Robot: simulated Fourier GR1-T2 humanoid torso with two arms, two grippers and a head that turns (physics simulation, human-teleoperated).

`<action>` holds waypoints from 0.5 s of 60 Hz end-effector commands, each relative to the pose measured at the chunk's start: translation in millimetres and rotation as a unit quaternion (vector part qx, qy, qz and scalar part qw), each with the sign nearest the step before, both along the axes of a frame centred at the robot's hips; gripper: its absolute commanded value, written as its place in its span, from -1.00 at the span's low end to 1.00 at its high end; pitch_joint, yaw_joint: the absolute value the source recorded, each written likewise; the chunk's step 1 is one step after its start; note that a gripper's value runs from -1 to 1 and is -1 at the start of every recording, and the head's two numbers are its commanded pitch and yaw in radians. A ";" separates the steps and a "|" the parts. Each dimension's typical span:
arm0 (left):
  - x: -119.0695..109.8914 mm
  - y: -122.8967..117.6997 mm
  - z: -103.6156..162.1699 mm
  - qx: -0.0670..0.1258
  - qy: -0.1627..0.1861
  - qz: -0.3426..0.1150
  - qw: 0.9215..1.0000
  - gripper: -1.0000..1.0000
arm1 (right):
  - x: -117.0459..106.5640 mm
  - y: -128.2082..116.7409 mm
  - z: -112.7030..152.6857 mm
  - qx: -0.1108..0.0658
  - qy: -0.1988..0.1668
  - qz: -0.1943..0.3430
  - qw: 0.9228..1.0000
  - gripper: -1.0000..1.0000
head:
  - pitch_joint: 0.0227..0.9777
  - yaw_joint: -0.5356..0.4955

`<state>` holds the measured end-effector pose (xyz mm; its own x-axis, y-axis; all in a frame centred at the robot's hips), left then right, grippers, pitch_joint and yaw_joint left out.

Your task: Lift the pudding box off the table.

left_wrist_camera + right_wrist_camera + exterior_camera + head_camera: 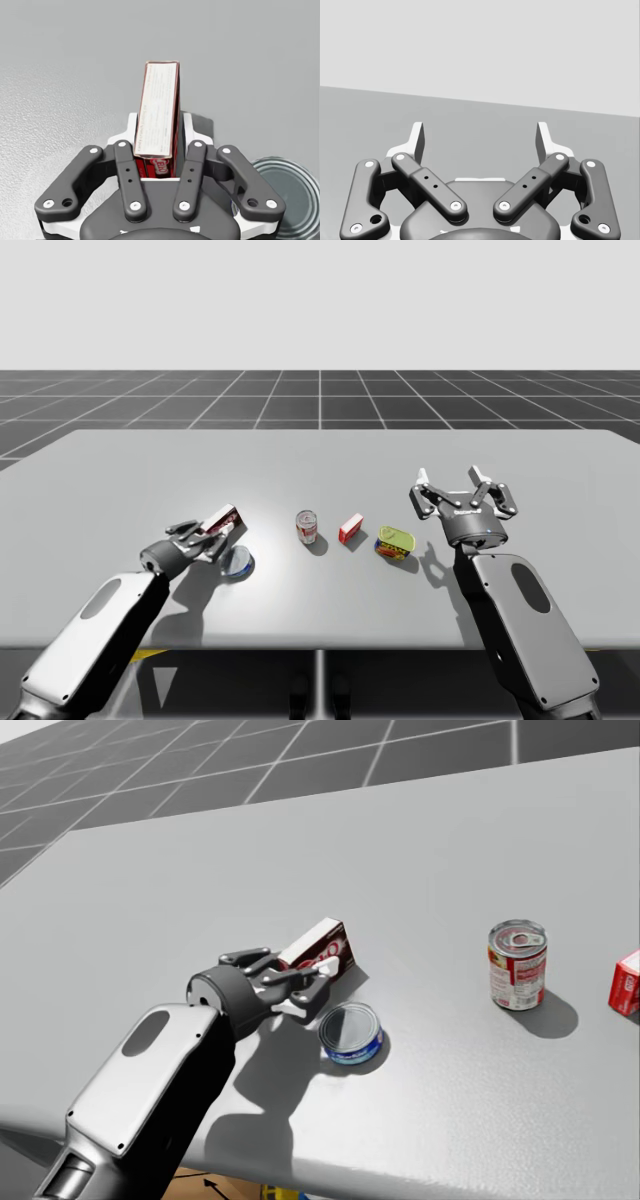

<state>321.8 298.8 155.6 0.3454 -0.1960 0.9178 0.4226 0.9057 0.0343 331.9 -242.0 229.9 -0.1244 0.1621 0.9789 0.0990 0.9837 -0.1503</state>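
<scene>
jaws of my left gripper (213, 532) pinch the pudding box (226, 517), a dark red carton with a white side. seen from the high view it juts out past the fingertips, tilted up and away from me. i cannot tell whether it is off the table (120, 470). a flat blue tin (238, 562) lies just beside those jaws, on the side towards my right arm. further that way, between the two grippers, stand a red-and-white can (307, 527), a small red box (351, 529) and a low yellow-green tin (395, 543), the last nearest the right jaws. my right gripper (463, 492) is held above the table, jaws spread wide.

the head view brings the left grasp closer. the dark fingers (300, 982) close round the near end of the pudding box, with the flat blue tin almost under them, its shiny top up. the red-and-white can's pull-tab lid also shows, well apart from the jaws.

the left wrist view makes the grip plain. the pudding box stands on edge between the white pads (131, 131), one pressed on each broad side. the flat blue tin's rim lies beside and below the gripper.

in the right wrist view the fingertips (417, 140) stand far apart, with grey table ahead.
</scene>
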 end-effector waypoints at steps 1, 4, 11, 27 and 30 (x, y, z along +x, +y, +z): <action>-1.4 -2.3 -6.4 0.014 -0.002 -0.006 1.000 1.00 | 0.4 -0.5 0.3 0.001 -0.001 -0.001 1.000 -1.00 | 0.60 0.79; -2.0 -2.6 -7.2 0.017 -0.002 -0.008 1.000 1.00 | 0.3 -0.5 0.3 0.001 -0.001 -0.001 1.000 -1.00 | 0.60 0.79; -3.0 -2.9 -8.1 0.013 0.000 -0.012 1.000 1.00 | 0.2 -0.6 0.3 0.001 -0.001 0.000 1.000 -1.00 | 0.56 0.80; -4.6 -4.9 -9.8 0.015 0.002 -0.017 1.000 1.00 | -0.6 -1.8 0.5 0.005 0.000 -0.002 1.000 -1.00 | 0.14 0.84; -4.6 -5.1 -10.2 0.017 0.003 -0.017 1.000 1.00 | -0.7 -2.1 0.6 0.006 0.000 -0.002 1.000 -1.00 | 0.06 0.84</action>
